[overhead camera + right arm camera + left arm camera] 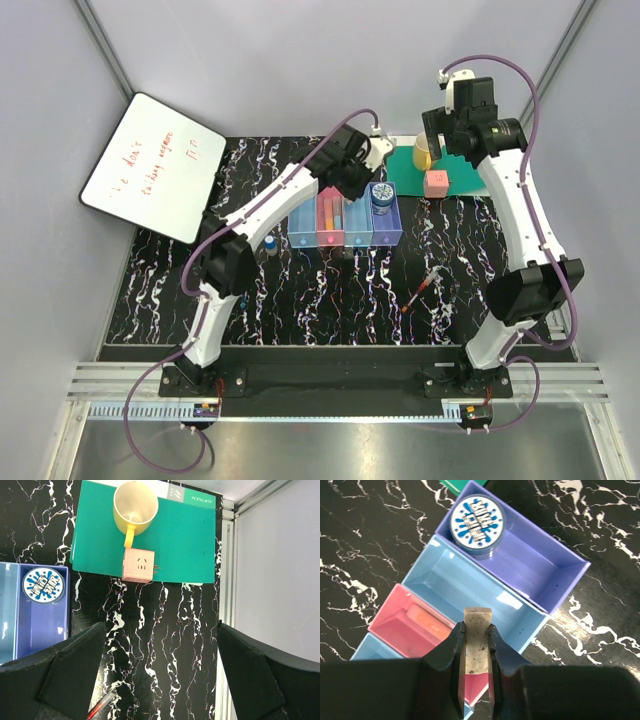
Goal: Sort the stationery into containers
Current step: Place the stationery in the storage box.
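- Four translucent plastic trays (358, 236) are joined in a row at the centre of the overhead view: two light blue, one pink, one purple.
- One round blue-white patterned tin (478, 522) sits at the end of the purple tray (540, 565).
- One beige eraser (477, 616), pinched by the left gripper (475, 630), hangs over the pink and light blue trays.
- The right gripper (160, 630), at upper right of the overhead view, has its jaws spread wide.
- One red pen (420, 290) lies on the black marbled table (330, 300), to the lower right of the trays.

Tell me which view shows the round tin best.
Left wrist: the round tin is close, label sharp, inside the purple tray. Right wrist shows it whole but smaller; top external shows it tiny.
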Available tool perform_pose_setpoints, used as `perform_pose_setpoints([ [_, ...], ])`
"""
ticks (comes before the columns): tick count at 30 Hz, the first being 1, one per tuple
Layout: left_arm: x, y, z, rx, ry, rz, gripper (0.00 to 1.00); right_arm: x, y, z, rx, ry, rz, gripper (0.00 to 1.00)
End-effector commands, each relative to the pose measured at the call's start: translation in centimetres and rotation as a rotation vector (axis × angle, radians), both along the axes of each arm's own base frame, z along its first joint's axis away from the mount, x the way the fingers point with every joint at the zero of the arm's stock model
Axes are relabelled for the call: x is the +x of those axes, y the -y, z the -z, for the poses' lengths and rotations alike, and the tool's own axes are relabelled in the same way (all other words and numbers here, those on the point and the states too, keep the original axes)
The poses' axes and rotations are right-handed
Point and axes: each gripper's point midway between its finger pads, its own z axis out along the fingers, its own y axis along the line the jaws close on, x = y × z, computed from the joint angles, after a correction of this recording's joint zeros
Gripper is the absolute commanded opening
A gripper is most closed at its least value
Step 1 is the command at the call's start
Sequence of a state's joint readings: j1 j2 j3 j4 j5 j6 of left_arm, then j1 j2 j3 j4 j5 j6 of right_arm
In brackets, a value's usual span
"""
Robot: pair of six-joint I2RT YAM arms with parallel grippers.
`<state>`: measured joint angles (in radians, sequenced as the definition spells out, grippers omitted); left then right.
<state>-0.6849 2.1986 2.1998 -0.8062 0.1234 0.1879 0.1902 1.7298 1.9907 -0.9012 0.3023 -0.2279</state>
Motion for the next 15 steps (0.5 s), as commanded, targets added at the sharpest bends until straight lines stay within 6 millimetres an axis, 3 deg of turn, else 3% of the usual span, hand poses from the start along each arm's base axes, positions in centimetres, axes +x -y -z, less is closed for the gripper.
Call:
perform_pose_setpoints([
  [1, 0.5, 1.0, -3.1, -0.034, 0.093, 0.006, 0.02, -0.8, 0.3, -3.4, 0.029, 0.105, 0.011, 1.00],
  [6, 0.0, 2.3, -2.7, -0.018, 0.112, 0.047, 0.02, -1.1, 0.3, -3.8, 0.034, 0.116, 0.006, 1.00],
  [15, -0.1, 5.9, 1.6, 0.057, 0.166, 0.137, 0.03, -1.7, 0.5, -3.8, 0.030, 0.115, 0.004, 1.00],
])
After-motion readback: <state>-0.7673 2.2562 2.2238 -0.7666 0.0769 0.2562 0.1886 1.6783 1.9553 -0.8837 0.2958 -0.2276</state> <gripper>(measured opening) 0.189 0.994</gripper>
